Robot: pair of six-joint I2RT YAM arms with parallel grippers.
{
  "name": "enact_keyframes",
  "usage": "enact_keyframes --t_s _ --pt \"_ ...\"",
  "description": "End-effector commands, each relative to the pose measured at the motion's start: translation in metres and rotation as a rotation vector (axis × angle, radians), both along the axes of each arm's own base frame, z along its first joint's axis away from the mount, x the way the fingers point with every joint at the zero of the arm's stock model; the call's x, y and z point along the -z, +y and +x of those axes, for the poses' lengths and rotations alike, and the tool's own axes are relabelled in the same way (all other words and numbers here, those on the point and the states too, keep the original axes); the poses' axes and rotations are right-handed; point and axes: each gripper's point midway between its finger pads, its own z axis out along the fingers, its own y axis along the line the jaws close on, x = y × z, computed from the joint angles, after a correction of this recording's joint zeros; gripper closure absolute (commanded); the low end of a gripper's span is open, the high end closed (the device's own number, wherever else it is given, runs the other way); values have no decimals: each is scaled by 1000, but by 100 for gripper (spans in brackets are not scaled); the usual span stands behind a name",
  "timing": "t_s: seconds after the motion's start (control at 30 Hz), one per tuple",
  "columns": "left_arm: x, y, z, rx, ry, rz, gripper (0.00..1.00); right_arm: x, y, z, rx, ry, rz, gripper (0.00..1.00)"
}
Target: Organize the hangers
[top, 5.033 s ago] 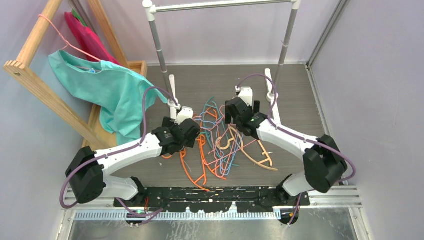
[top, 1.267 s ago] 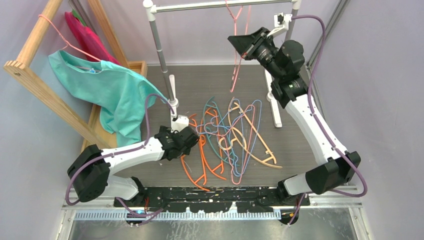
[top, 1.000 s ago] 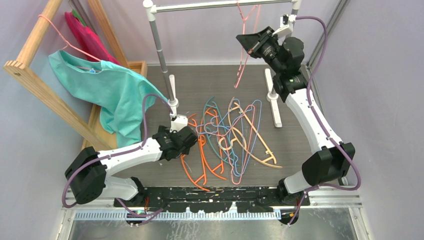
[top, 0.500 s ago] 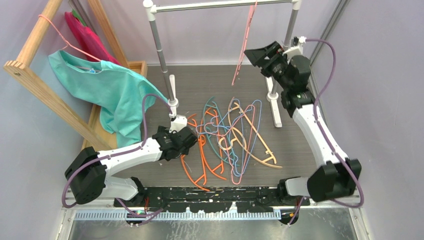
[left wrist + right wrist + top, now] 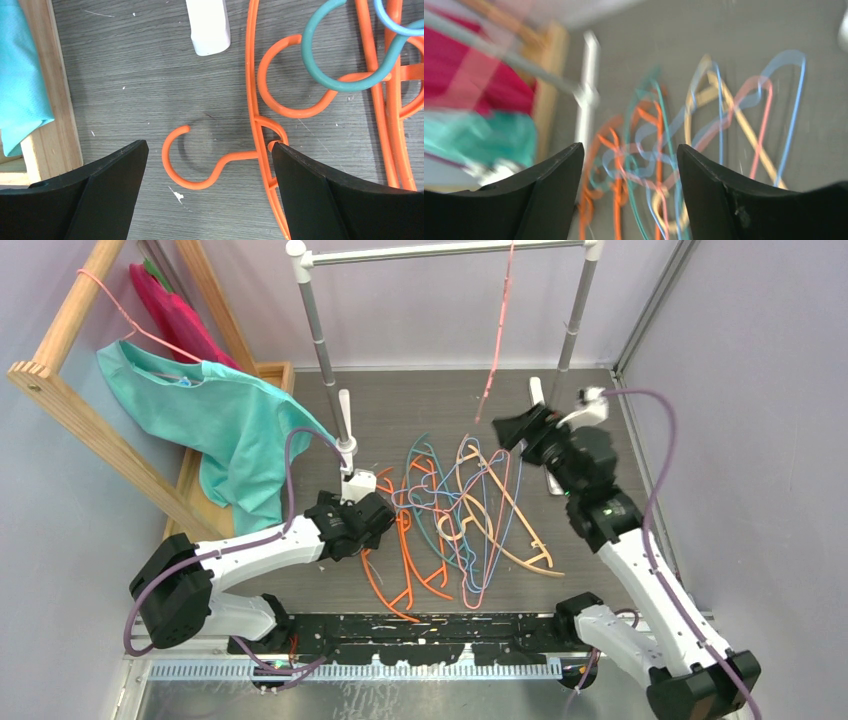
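1. My left tool [image 5: 208, 145] is spread wide and holds nothing; its two dark fingers [image 5: 100, 190] stand well apart at the near edge of the left wrist view.
2. Between them lies the hook of an orange hanger [image 5: 252, 100], flat on the grey surface [image 5: 125, 75]. The right finger's tip sits just beside that hanger's neck, and I cannot tell whether it touches.
3. Farther right, a teal hook [image 5: 320, 70] crosses a second orange hook, and the white rack foot [image 5: 209, 25] lies on the far side.
4. My right tool [image 5: 629, 147] is also open and empty, held over the far right of the surface, clear of the pile and near the rack's right post.
5. The hangers [image 5: 460, 510] lie tangled in the middle of the surface between my arms. The orange ones are on the left, the teal, light-blue and pink strands in the middle, and the tan-yellow one on the right.
6. One pink wire hanger [image 5: 497, 350] hangs from the rail [image 5: 440, 250], seen almost edge-on as a thin line; its hook at the top edge is hard to make out.
7. The right wrist view is smeared by blur, so I cannot separate single hangers there. From above, my left tool's fingers are hidden under the wrist.
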Motion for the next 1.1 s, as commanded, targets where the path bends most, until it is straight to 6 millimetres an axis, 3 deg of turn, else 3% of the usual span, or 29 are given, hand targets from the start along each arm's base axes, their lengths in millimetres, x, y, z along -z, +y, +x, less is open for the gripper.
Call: enact_keyframes --t_s 0.0,0.13,0.2,0.33,0.47,0.67,0.9,1.07 --pt "-19 -14 11 -3 -62 -74 2 109 16 -41 -50 238 -221 31" --pt "-11 -11 9 -13 -43 -56 2 168 40 -75 -124 349 -324 35" --pt "-7 -10 7 -18 -34 -56 2 185 56 -89 -179 373 -363 35" --pt "0 -9 4 -24 -20 -58 2 200 87 -102 -262 383 -415 35" --pt "-2 -4 2 -35 -22 -44 2 209 105 -101 -303 399 -422 35" --pt "2 3 -2 -38 -21 -37 2 230 106 -100 -298 434 -456 37" --pt "0 3 -3 -44 -31 -64 2 243 106 -101 -304 456 -479 54" --pt "2 1 -3 -43 -28 -69 2 239 92 -97 -240 446 -525 47"
